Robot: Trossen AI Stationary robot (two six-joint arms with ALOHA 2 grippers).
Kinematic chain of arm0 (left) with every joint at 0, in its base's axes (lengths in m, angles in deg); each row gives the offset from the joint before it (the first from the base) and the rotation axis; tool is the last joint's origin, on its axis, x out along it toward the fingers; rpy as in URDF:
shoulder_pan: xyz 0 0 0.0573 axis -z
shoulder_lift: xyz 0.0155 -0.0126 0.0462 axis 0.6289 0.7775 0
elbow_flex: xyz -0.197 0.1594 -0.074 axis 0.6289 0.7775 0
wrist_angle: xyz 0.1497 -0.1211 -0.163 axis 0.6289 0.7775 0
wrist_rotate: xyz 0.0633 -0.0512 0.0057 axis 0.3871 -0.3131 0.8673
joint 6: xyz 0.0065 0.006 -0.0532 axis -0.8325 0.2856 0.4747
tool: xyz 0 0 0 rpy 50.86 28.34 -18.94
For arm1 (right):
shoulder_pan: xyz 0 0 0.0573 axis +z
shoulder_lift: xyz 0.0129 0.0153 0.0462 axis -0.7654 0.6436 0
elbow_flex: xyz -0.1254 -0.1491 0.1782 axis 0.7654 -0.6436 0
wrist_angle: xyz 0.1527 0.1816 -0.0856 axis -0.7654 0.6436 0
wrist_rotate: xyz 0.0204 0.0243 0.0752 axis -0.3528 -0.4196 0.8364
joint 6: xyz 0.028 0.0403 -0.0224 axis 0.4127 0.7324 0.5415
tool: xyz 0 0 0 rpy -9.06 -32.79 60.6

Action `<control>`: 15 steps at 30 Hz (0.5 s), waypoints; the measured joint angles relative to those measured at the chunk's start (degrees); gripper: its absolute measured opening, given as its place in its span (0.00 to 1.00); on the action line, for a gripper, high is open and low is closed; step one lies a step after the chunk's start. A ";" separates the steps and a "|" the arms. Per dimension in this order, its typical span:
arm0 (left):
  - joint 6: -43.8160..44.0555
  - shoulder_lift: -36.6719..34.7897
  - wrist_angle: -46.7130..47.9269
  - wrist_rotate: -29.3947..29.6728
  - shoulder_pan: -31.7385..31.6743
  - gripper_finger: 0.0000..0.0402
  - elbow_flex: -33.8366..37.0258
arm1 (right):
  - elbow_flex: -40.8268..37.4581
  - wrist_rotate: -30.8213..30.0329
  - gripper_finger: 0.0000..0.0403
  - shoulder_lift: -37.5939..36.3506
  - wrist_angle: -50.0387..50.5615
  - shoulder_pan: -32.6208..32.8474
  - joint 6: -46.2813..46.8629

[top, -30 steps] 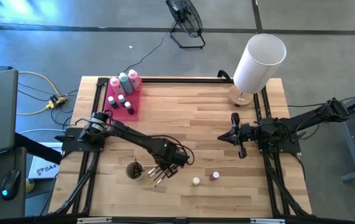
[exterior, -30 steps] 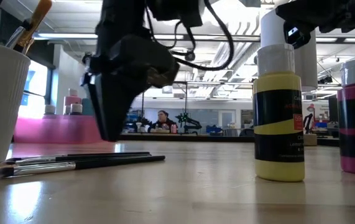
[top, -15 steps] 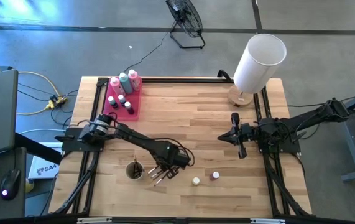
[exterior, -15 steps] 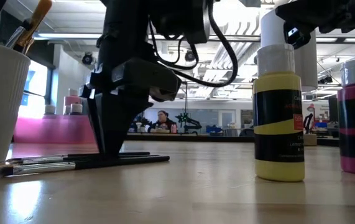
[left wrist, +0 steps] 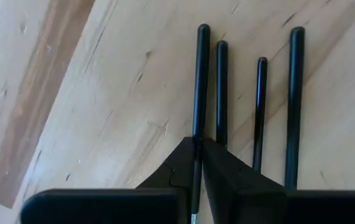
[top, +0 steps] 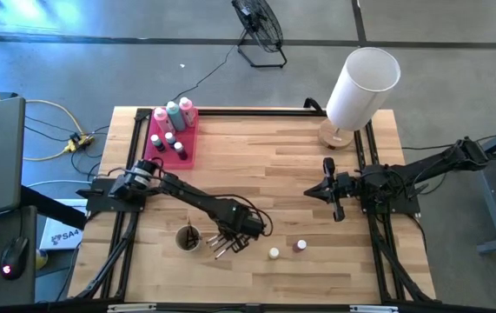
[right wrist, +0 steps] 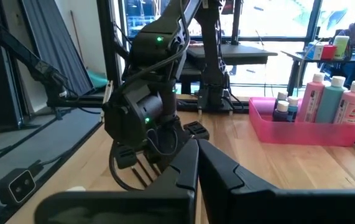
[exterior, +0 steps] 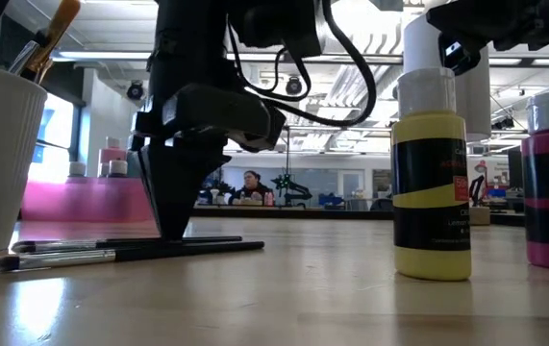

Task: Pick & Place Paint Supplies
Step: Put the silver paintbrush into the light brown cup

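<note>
Four thin dark-handled brushes (left wrist: 259, 106) lay side by side on the wooden table (top: 265, 165), in the near part of it at about seven o'clock from its middle. The left gripper (left wrist: 197, 163) was down on them, its two fingers drawn together and clamped on one brush (left wrist: 199, 87), the outermost of the row, while the other three lay loose beside it. In the low view the same gripper (exterior: 173, 231) stood upright with its tips on the handles. Just at nine o'clock from the brushes stood a white ribbed cup (top: 188, 237) with more brushes in it. At three o'clock from the brushes, two tiny paint pots stood apart from each other: a yellow pot (top: 274, 253) and a magenta pot (top: 300, 246), both with white caps. Far off at eleven o'clock, near the table's far left corner, a pink tray (top: 157, 149) held two pink squeeze bottles (top: 160, 116) and a teal squeeze bottle (top: 173, 111) with white caps, plus small capped pots (top: 168, 138). The right gripper (top: 327, 163) hovered at three o'clock, well apart from the supplies, its fingers pressed together on nothing. A white lampshade (top: 362, 87) stood at the far right corner.
</note>
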 joint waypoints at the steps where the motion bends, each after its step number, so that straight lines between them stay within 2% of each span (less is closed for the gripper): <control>1: -0.57 0.00 -0.43 0.30 -0.13 0.05 0.04 | 0.00 0.02 0.01 0.02 0.00 0.00 -0.02; 8: -2.64 0.11 -3.56 5.87 -2.84 0.06 0.04 | 0.00 0.00 0.01 0.01 0.00 0.00 -0.02; 15: -8.77 0.15 -9.20 7.86 -6.21 0.06 0.13 | 0.00 0.00 0.01 0.01 0.00 0.00 -0.02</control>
